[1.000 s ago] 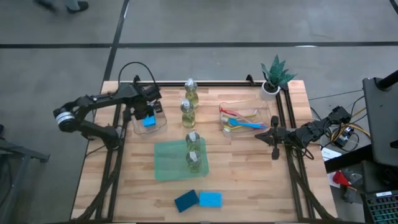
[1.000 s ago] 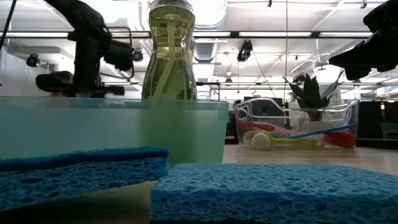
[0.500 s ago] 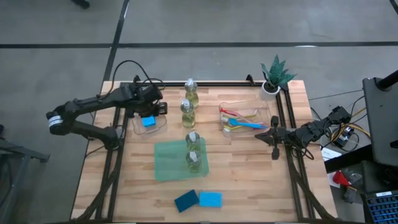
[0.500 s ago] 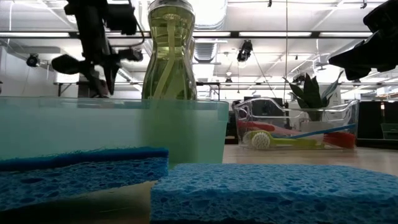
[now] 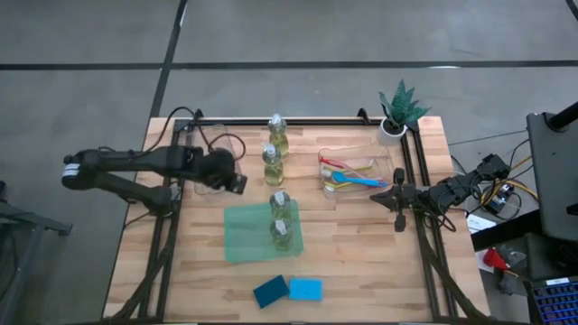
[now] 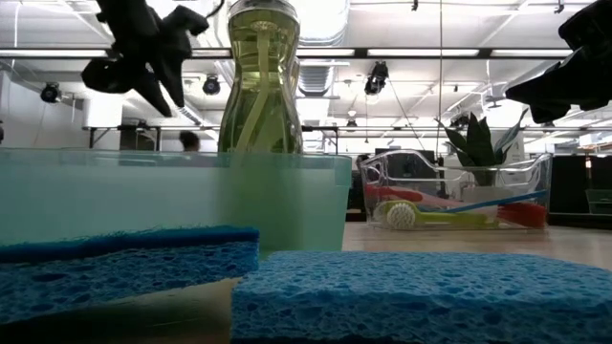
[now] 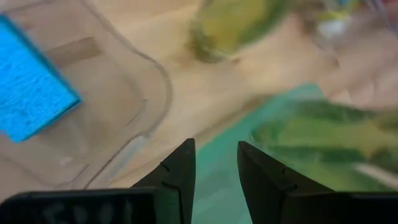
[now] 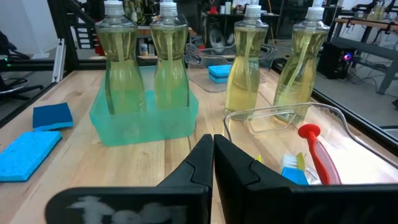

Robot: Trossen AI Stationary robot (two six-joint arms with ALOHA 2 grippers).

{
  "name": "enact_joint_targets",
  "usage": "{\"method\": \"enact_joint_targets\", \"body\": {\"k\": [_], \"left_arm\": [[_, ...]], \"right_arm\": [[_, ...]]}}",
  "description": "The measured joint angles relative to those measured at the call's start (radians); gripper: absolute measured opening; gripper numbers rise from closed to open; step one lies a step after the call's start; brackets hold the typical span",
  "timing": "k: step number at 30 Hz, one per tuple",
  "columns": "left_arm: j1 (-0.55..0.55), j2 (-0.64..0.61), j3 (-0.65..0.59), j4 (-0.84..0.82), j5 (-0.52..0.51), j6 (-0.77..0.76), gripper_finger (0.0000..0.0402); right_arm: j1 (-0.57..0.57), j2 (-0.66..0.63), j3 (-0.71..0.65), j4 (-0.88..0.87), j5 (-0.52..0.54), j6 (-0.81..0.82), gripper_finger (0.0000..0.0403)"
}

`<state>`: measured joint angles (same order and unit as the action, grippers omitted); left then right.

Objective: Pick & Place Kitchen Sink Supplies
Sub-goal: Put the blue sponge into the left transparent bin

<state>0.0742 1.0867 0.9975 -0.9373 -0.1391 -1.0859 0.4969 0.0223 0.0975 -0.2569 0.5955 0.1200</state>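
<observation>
A: Where is the left gripper [image 5: 237, 183] now?

B: Above the table's left half, just beside the clear bin [image 5: 209, 177] that holds 2 stacked blue sponges [image 7: 28, 91]. Its fingers [image 7: 179, 173] stand slightly apart with nothing between them. It faces toward the teal tray [image 5: 260, 232] and the 2 bottles [image 5: 281, 221] standing in it.

A: So which supplies look likely next?

B: My guess is the 2 loose bottles [image 5: 274, 149] standing upright in a row toward the far edge, just right of the left gripper, or the 2 sponges [image 5: 289, 291] lying flat at the near edge. For a bottle, the long axis is vertical, so a sideways grip on the body would suit. The left arm is nearer to both.

A: And the right side?

B: A second clear bin [image 5: 354, 171] holds the brushes [image 5: 348, 177], lying lengthwise. The right gripper [image 5: 397, 194] waits beside it, closed on nothing.

A: The surface?

B: Pale wood planks with a black frame along the edges. A potted plant [image 5: 398, 112] sits at the far right corner.

A: The room?

B: The low view shows ceiling lights and racks behind the table.
</observation>
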Motion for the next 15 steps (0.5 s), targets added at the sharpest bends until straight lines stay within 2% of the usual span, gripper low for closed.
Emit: {"method": "enact_joint_targets", "body": {"k": [8, 15], "left_arm": [[-0.182, -0.013, 0.001, 0.037, -0.019, 0.125, 0.0108], [-0.372, -0.015, 0.001, 0.063, -0.008, 0.146, 0.0108]], "right_arm": [[0.000, 0.000, 0.000, 0.000, 0.000, 0.000, 0.0008], [0.000, 0.000, 0.000, 0.000, 0.000, 0.000, 0.0008]]}}
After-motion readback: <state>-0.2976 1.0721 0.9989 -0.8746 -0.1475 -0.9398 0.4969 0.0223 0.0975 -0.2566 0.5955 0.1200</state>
